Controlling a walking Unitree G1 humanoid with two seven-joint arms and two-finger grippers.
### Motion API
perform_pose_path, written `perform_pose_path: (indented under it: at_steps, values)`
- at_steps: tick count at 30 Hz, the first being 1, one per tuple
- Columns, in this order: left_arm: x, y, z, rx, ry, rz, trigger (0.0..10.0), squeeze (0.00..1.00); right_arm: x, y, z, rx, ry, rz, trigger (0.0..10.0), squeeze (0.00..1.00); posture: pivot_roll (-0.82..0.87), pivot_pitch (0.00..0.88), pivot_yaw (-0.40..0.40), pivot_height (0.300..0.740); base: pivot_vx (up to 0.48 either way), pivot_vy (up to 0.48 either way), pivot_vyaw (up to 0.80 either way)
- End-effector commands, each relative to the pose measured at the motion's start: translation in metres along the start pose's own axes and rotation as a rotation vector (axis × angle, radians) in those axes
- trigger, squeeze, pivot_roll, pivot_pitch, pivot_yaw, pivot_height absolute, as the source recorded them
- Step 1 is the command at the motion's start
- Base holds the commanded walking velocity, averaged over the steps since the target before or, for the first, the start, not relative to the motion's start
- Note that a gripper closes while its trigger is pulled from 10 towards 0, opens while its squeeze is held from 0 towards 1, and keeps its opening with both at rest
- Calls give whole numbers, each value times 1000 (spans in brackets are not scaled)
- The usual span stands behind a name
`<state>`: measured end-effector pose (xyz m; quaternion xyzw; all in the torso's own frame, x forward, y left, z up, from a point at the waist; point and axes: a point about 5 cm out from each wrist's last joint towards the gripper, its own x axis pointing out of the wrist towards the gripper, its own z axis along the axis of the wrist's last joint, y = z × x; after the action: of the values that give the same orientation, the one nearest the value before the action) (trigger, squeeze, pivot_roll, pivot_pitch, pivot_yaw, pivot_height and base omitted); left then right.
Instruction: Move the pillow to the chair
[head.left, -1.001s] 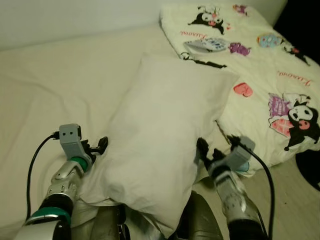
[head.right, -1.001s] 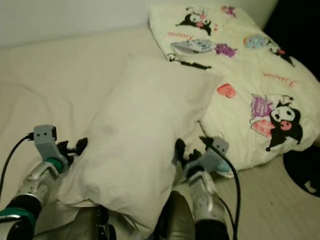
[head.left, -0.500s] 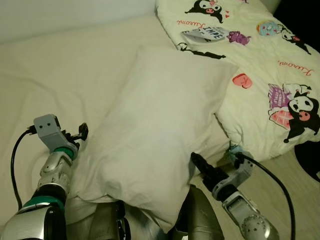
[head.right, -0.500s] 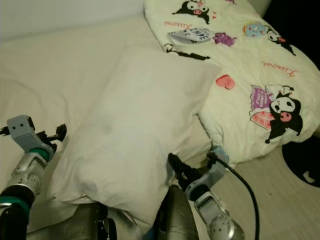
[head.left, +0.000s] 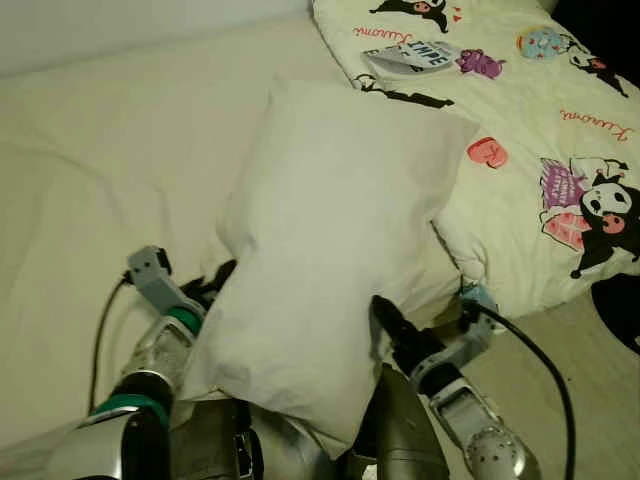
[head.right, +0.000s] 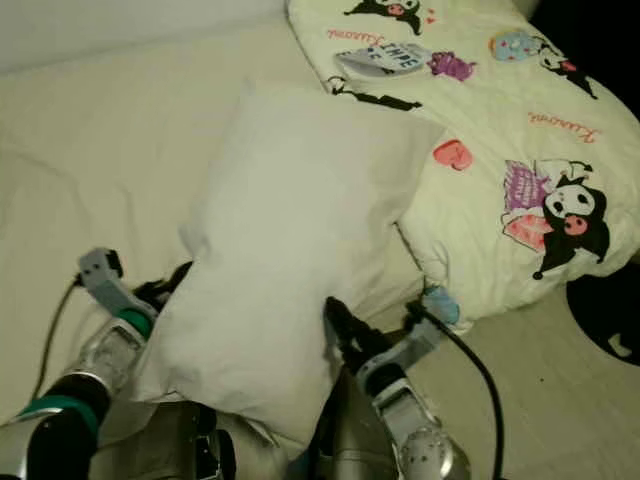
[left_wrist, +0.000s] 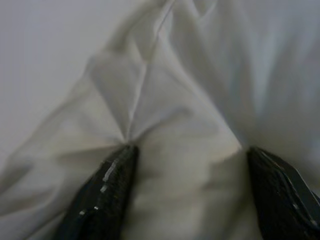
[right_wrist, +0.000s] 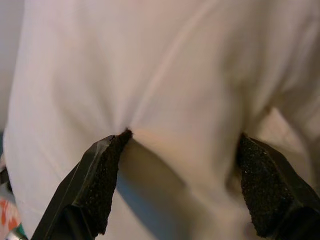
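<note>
A large white pillow (head.left: 330, 230) lies lengthwise on the bed, its near end hanging over the bed edge toward me. My left gripper (head.left: 215, 283) presses into the pillow's left side near that end. My right gripper (head.left: 385, 315) pushes against the right side, close to the bed edge. In the left wrist view the black fingers (left_wrist: 100, 195) stand wide apart with creased pillow cloth bulging between them. The right wrist view has the same look: the fingers (right_wrist: 100, 185) are spread, with white cloth pressed between. Both are open. The pillow hides part of each fingertip in the eye views.
A cream quilt printed with cartoon figures (head.left: 540, 150) covers the bed's right half, touching the pillow's right edge. Plain cream sheet (head.left: 100, 150) spreads to the left. Pale floor (head.left: 590, 400) and a dark round object (head.left: 620, 310) lie at the right.
My left gripper has swung right and into the pillow's left side. The right gripper has pushed in a little. The pillow's near end is squeezed narrower and bunched up.
</note>
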<state>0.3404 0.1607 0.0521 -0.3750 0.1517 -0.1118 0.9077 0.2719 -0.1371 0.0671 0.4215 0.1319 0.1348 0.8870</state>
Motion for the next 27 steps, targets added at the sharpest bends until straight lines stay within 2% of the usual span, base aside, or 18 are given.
perform_pose_path:
  at_steps: [1, 4, 5, 7, 8, 9, 11, 13, 15, 16, 17, 18, 21, 24, 27]
  values:
    - [-6, 1, -30, -82, 142, -51, 10000, 1000, 2, 5, -18, 34, 48, 14, 10000, 1000, -109, 242, 65, 612, 0, 0, 0]
    - [-8, -2, -36, -88, 210, -120, 10000, 1000, 7, 4, -21, 35, 55, -4, 10000, 1000, -93, 236, 48, 612, 0, 0, 0]
    - [-9, -6, -36, -91, 233, -191, 10000, 1000, 10, 3, -21, 38, 58, -14, 10000, 1000, -72, 221, 42, 612, 0, 0, 0]
    - [-9, -6, -36, -91, 233, -191, 10000, 1000, 10, 3, -21, 38, 58, -14, 10000, 1000, -72, 221, 42, 612, 0, 0, 0]
    - [-10, -9, -33, -103, 235, -254, 10000, 1000, 13, 4, -21, 46, 59, -19, 10000, 1000, -61, 216, 40, 612, 0, 0, 0]
    - [-10, -9, -33, -103, 235, -254, 10000, 1000, 13, 4, -21, 46, 59, -19, 10000, 1000, -61, 216, 40, 612, 0, 0, 0]
    - [-16, -16, -16, -184, 175, -394, 10000, 1000, 26, 7, -23, 66, 62, -21, 10000, 1000, -14, 200, 27, 612, 0, 0, 0]
    - [-19, -19, -10, -216, 153, -434, 10000, 1000, 31, 9, -23, 75, 62, -20, 10000, 1000, -14, 200, 27, 612, 0, 0, 0]
    - [-31, -31, 0, -264, 111, -512, 10000, 1000, 44, 18, -19, 145, 32, -13, 10000, 1000, 27, 189, 16, 612, 0, 0, 0]
    - [-31, -31, 0, -264, 111, -512, 10000, 1000, 44, 18, -19, 145, 32, -13, 10000, 1000, 27, 189, 16, 612, 0, 0, 0]
    - [-43, -42, 5, -283, 89, -565, 10000, 1000, 54, 26, -13, 173, 10, 9, 10000, 1000, 46, 182, 13, 612, 0, 0, 0]
    - [-43, -42, 5, -283, 89, -565, 10000, 1000, 54, 26, -13, 173, 10, 9, 10000, 1000, 46, 182, 13, 612, 0, 0, 0]
    - [-58, -53, 5, -290, 80, -609, 10000, 1000, 62, 32, -4, 154, -8, 39, 10000, 1000, 59, 173, 7, 612, 0, 0, 0]
    - [-62, -53, 3, -289, 83, -614, 10000, 1000, 64, 33, -1, 143, -11, 43, 10000, 1000, 59, 173, 7, 612, 0, 0, 0]
    - [-76, -47, -2, -275, 105, -579, 10000, 976, 69, 33, 13, 86, -30, 62, 10000, 1000, 79, 160, 2, 612, 0, 0, 0]
